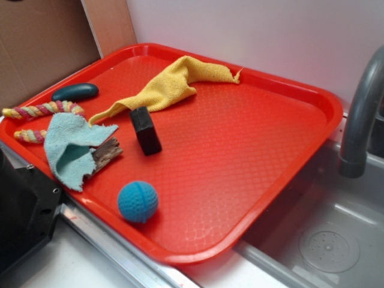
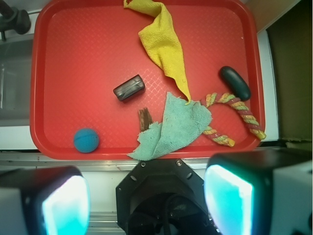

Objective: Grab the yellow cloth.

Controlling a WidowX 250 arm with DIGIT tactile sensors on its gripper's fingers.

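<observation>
Nearby, yellow cloth (image 1: 170,84) beside black block (image 1: 146,130)

place: a kitchen-style sink counter, likely a staged test setup
sink: a grey metal basin (image 1: 336,240) with a round drain, beside the tray
faucet: a grey curved spout (image 1: 360,114) over the basin
tray: a red plastic serving tray (image 1: 252,180) on the counter
backdrop: plain white wall, brown cardboard panel (image 1: 42,42) behind

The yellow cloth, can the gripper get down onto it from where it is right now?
Probably yes. The yellow cloth lies flat and uncovered on the red tray, with nothing on top of it. Only its thin end meets the teal rag, and the open gripper is back at the tray's near edge.
</observation>
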